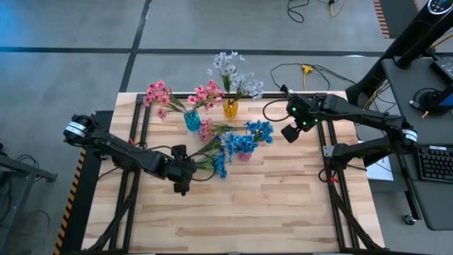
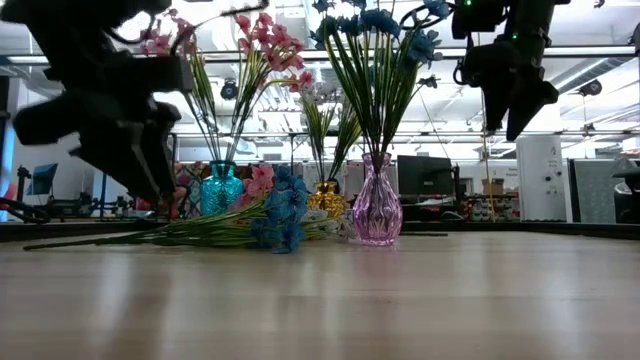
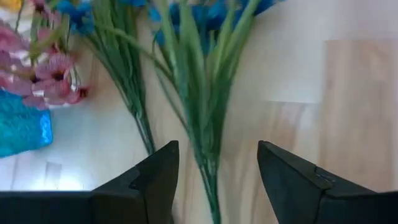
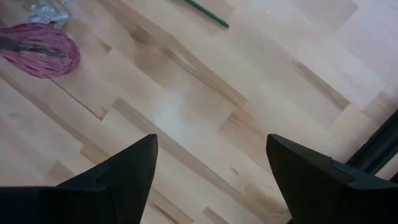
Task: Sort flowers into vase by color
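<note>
High view looks straight down, low view level across the table [image 1: 283, 205], wrist views close above; all share its vases [image 2: 377, 205].

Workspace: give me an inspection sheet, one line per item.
Surface: light wooden table, bare toward the near edge.
Job's things: teal vase holds pink flowers; yellow vase holds white-lavender flowers; pink vase holds blue flowers. Loose blue and pink sprays lie flat on the table.
Clutter: nothing seen.
Grippers: left gripper open, low over the loose green stems, straddling one. Right gripper open and empty, raised above bare wood beside the pink vase.
Cables: black cable with yellow plug on the floor behind the table.
Surroundings: grey floor, desk with keyboard to the right.
</note>
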